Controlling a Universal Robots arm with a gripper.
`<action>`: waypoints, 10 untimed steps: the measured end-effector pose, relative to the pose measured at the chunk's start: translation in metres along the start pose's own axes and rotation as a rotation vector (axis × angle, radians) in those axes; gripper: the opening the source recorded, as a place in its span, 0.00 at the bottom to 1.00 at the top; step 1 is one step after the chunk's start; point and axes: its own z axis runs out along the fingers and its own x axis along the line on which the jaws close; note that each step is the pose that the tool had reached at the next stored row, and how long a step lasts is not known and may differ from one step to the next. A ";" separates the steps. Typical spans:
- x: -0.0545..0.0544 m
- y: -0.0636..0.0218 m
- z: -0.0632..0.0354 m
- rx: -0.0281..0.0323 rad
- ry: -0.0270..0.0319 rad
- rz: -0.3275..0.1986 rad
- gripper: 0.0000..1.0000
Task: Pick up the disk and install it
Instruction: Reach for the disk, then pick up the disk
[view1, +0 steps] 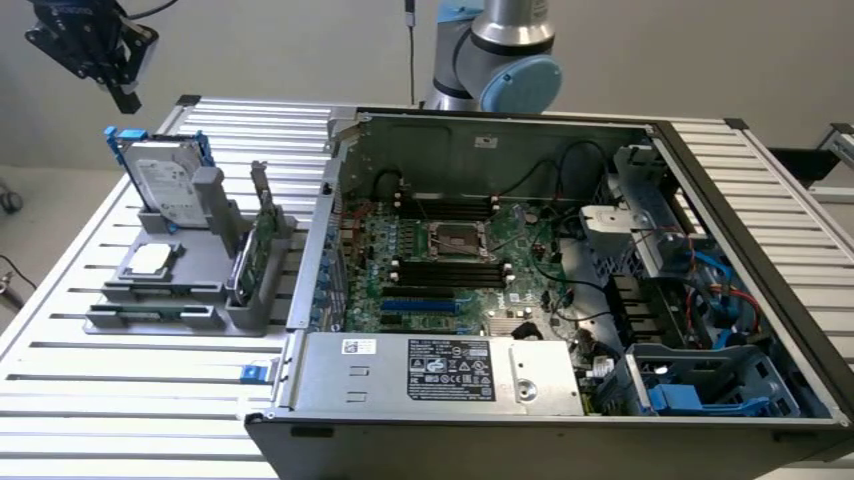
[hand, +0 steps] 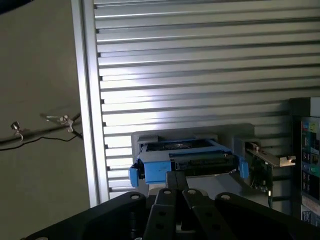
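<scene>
In the upper left of the exterior view the black gripper (view1: 124, 98) hung in the air above the tabletop (view1: 134, 385), clenched with its fingers pressed together and grasping nothing; the wrist view showed the same closed fingertips (hand: 176, 182) over the slatted surface. The disk (view1: 167, 178) stood upright in a grey holder (view1: 200, 300) at the left of the exterior view, below the gripper and apart from it, with blue rails along its edges. In the wrist view the disk (hand: 185, 156) was seen edge-on, just beyond the gripper. A small square silver chip (view1: 150, 258) lay on the holder in front of the disk, and a thin green circuit card (view1: 262, 240) stood in a slot beside it. The open computer case (view1: 494, 140) filled the centre and right, motherboard (view1: 454, 260) exposed.
</scene>
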 end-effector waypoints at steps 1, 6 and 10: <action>0.000 0.0000 0.0000 0.0000 0.0000 0.000 0.11; 0.000 0.0000 0.0000 0.0001 0.0000 0.000 0.11; 0.000 0.0000 0.0000 0.0001 0.0000 0.000 0.11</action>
